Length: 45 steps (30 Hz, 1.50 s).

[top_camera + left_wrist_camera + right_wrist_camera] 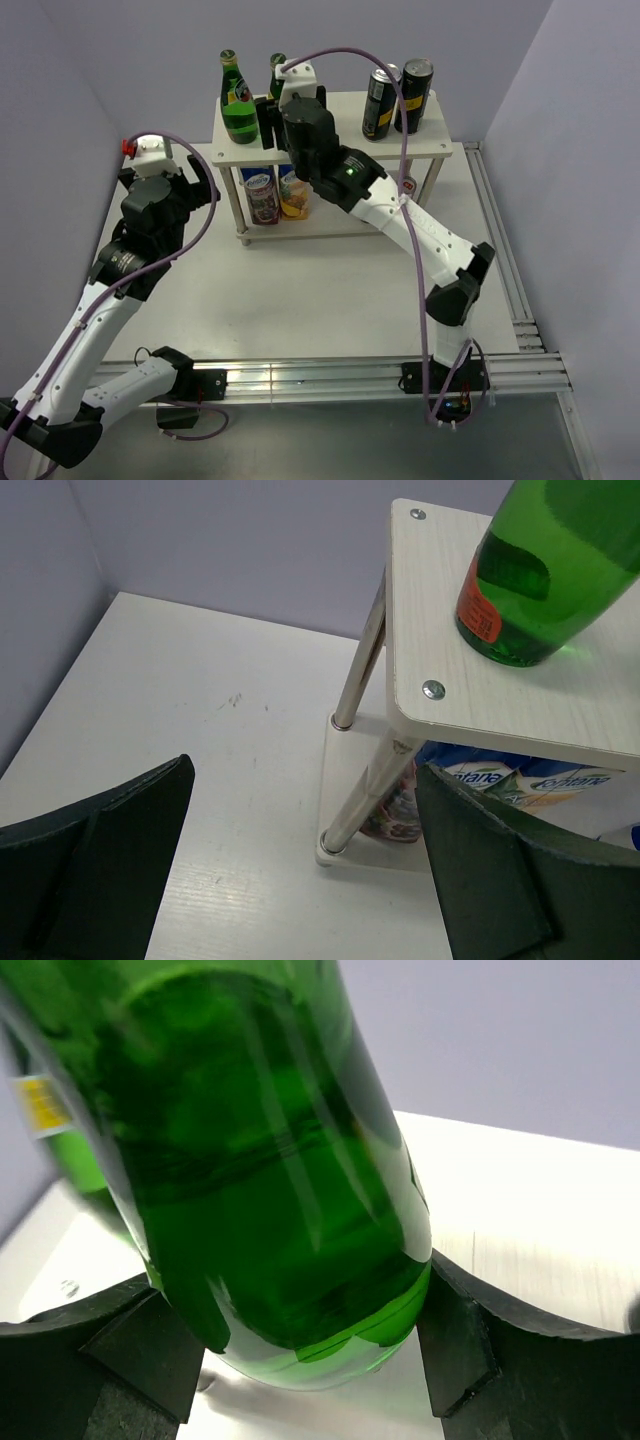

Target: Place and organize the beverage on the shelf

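Observation:
The shelf [335, 128] stands at the back of the table. On its top board, one green bottle [238, 102] stands at the left and two black cans [380, 102] stand at the right. Two blue-topped juice cartons stand on the lower board. My right gripper [272, 118] is shut on the second green bottle [270, 1160], which is tilted with its base just over the top board [540, 1250]. My left gripper [185, 180] is open and empty left of the shelf. In the left wrist view its fingers [100, 870] frame the shelf's corner leg [365, 660] and part of a juice carton.
Grey walls close in the table on the left, back and right. An aluminium rail [500, 270] runs along the right edge and another [330, 375] along the front by the arm bases. The right arm reaches over the table in front of the shelf.

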Each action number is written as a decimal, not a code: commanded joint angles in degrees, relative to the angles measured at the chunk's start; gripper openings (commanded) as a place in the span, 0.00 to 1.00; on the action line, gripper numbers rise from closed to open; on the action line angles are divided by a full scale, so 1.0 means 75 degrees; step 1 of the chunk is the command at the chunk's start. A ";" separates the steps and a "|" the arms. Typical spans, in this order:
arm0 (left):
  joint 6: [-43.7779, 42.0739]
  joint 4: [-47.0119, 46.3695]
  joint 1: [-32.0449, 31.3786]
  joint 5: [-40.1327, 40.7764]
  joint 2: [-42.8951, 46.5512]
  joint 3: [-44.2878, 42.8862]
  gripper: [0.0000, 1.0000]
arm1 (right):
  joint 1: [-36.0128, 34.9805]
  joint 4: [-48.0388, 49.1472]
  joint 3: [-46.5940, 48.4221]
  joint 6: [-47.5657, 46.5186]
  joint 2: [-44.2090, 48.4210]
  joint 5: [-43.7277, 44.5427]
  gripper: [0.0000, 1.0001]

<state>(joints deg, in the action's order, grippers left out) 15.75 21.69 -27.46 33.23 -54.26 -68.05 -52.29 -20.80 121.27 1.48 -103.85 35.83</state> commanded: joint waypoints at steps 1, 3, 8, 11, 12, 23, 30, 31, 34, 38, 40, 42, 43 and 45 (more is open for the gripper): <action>0.0044 -0.0431 0.0169 -0.0247 0.0168 0.0073 0.99 | 0.0257 0.0184 0.1278 -0.0337 -0.0190 -0.0395 0.00; 0.0068 -0.0420 0.0274 -0.0317 0.0226 0.0120 0.99 | 0.0444 0.0171 0.1315 -0.0221 -0.0239 -0.0535 0.00; 0.0127 -0.0455 0.0416 -0.0470 0.0297 0.0202 0.99 | 0.0633 0.0241 0.0917 0.0038 -0.0297 -0.0665 0.00; 0.0162 -0.0420 0.0474 -0.0529 0.0285 0.0202 0.99 | 0.0644 0.0440 0.0530 0.0073 -0.0216 -0.0641 0.00; 0.0150 -0.0431 0.0486 -0.0540 0.0297 0.0202 0.99 | 0.0644 0.0510 0.0425 0.0073 -0.0204 -0.0595 0.00; 0.0150 -0.0420 0.0533 -0.0564 0.0297 0.0249 0.99 | 0.0715 0.1261 -0.0502 0.0424 -0.0122 -0.0360 0.00; 0.0150 -0.0420 0.0545 -0.0599 0.0274 0.0249 0.99 | 0.0726 0.1308 -0.0747 0.0436 -0.0099 -0.0196 0.55; 0.0150 -0.0408 0.0545 -0.0599 0.0274 0.0238 0.99 | 0.0726 0.1378 -0.0876 0.0459 -0.0017 -0.0184 0.63; 0.0162 -0.0420 0.0568 -0.0611 0.0285 0.0249 0.99 | 0.0726 0.1437 -0.1017 0.0459 0.0101 -0.0161 0.85; 0.0162 -0.0420 0.0580 -0.0622 0.0274 0.0261 0.99 | 0.0738 0.1425 -0.1158 0.0483 0.0195 -0.0149 0.93; 0.0162 -0.0408 0.0580 -0.0623 0.0274 0.0249 0.99 | 0.0726 0.1495 -0.1333 0.0495 0.0288 -0.0161 0.95; 0.0162 -0.0420 0.0591 -0.0623 0.0274 0.0261 0.99 | 0.0726 0.1507 -0.1450 0.0541 0.0382 -0.0161 1.00; 0.0162 -0.0408 0.0591 -0.0623 0.0262 0.0249 0.99 | 0.0726 0.1472 -0.1497 0.0565 0.0405 -0.0149 1.00; 0.0162 -0.0420 0.0603 -0.0634 0.0262 0.0261 0.99 | 0.0715 0.1484 -0.1707 0.0646 0.0557 -0.0149 1.00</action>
<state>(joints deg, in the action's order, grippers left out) 16.23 20.40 -23.31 29.56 -52.97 -66.11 -47.20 -11.22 109.97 5.21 -104.18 33.63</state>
